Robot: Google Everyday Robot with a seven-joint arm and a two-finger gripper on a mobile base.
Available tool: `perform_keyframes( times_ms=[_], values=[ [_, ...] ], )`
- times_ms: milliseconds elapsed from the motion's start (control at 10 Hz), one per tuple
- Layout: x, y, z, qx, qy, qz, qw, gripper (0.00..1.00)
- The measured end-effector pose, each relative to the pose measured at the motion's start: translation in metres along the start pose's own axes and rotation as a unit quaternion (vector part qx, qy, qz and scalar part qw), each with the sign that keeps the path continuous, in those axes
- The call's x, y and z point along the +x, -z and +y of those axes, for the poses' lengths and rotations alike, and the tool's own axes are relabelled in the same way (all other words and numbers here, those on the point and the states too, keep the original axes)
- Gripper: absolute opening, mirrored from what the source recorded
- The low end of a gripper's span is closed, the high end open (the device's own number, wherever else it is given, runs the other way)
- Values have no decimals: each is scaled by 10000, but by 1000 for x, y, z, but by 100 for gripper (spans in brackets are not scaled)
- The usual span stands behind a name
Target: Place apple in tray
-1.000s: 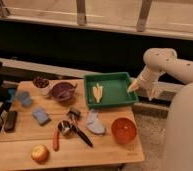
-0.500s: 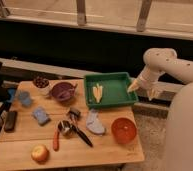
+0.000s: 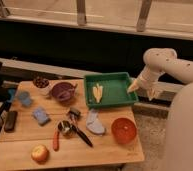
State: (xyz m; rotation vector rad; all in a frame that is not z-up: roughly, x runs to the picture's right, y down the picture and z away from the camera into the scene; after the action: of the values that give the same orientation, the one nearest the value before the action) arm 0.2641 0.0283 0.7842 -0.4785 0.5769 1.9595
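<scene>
**A:** Start at the near edge. Where is the fruit?

**B:** The small round yellowish-orange apple with a red blush (image 3: 39,153) sits on the pale wooden table (image 3: 107,149), at its near left corner. A thin red-orange stick (image 3: 55,142) lies just beside it on the right. Nothing holds the apple.

**A:** And where does it go?

**B:** Into the shallow rectangular bright green plastic tray (image 3: 121,95) at the far right of the table, well apart from the apple. A few pale yellow pieces (image 3: 98,92) lie in its left half.

**A:** The arm?

**B:** The robot's two-finger gripper (image 3: 142,91) hangs just past the tray's right edge, off the table, with its fingers spread and empty.

**A:** So the reach comes first, I'd judge.

**B:** Yes, and it runs diagonally across the whole table. I'd keep the arm high over the round orange bowl (image 3: 123,130) and the dark utensils (image 3: 75,131) in the middle. Then come down on the apple from above, with the jaws either side of its widest part and turned so the stick isn't caught. Close gently, because round fruit could roll off the near edge. For the drop, aim at the tray's right half, away from the yellow pieces.

**A:** Any brands or writing?

**B:** None that I can read on anything.
</scene>
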Motion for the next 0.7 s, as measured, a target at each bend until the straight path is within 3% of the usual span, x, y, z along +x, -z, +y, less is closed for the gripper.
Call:
perform_keyframes(
  times_ms=[200,400,700],
  values=[
    [13,7,15,67,362,-46,9993,74],
    [48,9,53,105,968,-46,9952,74],
    [126,11,108,49,1875,-4,9823,74]
  ],
)
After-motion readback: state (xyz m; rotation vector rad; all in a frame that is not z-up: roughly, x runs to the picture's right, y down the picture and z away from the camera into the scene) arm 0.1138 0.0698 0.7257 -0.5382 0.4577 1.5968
